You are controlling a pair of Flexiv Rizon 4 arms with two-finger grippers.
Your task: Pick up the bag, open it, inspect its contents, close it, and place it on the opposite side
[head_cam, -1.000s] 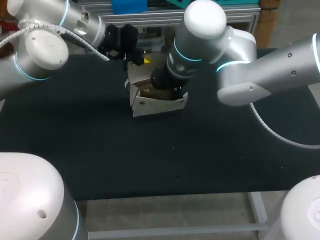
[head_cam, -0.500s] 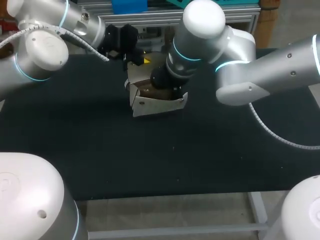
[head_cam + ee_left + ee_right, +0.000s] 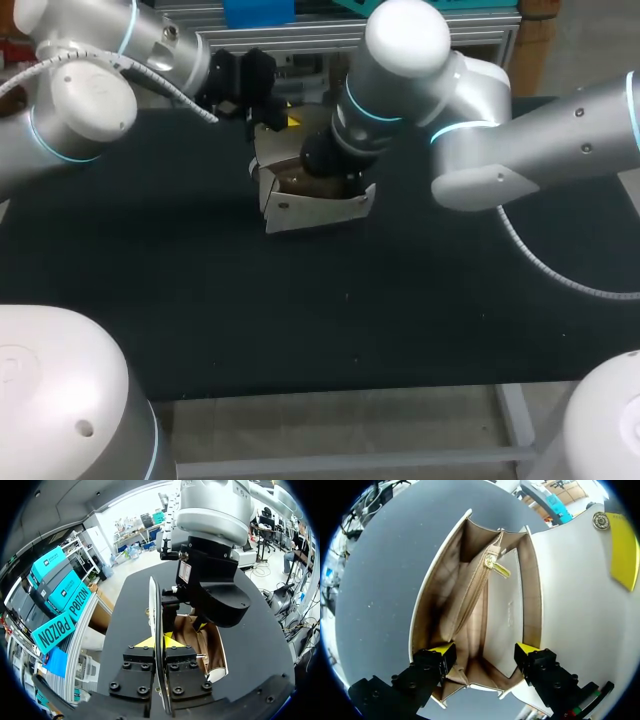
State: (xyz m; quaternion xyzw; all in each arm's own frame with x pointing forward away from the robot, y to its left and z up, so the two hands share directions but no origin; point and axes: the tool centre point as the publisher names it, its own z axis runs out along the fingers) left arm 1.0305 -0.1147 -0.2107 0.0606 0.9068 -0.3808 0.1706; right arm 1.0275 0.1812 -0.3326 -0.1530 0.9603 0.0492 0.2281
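Two grippers at white bag [image 3: 310,212], open at far middle of table [image 3: 200,300]. Our left gripper [image 3: 155,642] pinches upright flap [image 3: 152,597]; our right gripper [image 3: 484,652], fingers wide apart, hangs over tan interior, holding nothing.

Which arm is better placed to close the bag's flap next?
Left, probably. The left claw is shut on the flap and can fold it over; the right claw sits open inside the bag and must leave first.
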